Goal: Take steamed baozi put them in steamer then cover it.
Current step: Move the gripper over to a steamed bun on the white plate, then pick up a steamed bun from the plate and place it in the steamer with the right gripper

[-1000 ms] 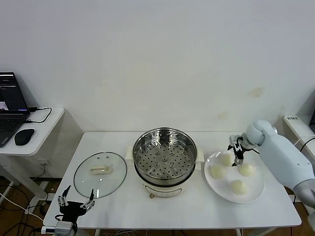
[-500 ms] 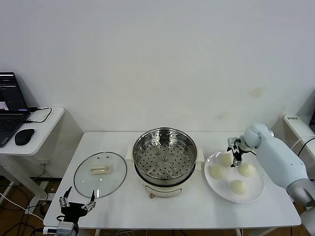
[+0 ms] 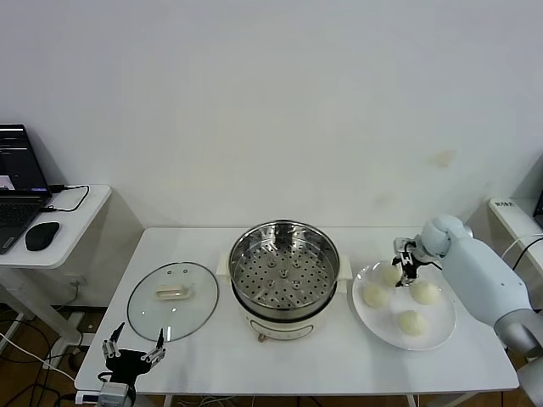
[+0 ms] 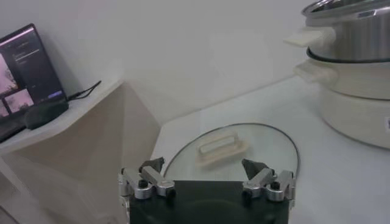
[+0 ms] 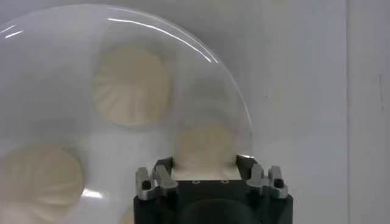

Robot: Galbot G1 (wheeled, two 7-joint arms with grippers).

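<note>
The steamer [image 3: 284, 267] stands uncovered at the table's middle, its perforated tray bare. The cover [image 3: 172, 298] lies flat to its left, handle up. Steamed baozi lie on a white plate [image 3: 441, 335] to the right, among them ones at the left [image 3: 374, 294], the right [image 3: 424, 292] and the front [image 3: 411, 321]. My right gripper [image 3: 405, 270] points down at the plate's back and is closing around the rear baozi [image 5: 206, 146], fingers still apart. My left gripper [image 3: 131, 349] hangs open off the table's front left corner, facing the cover [image 4: 268, 143].
A side desk at the far left carries a laptop [image 3: 17, 182] and a mouse [image 3: 41, 235]. The steamer's base and handle [image 4: 359, 91] rise past the lid in the left wrist view. Bare table lies in front of the steamer.
My right gripper's fingers have begun to close on the rear baozi, and the arm shifted slightly. The left arm has barely moved.
</note>
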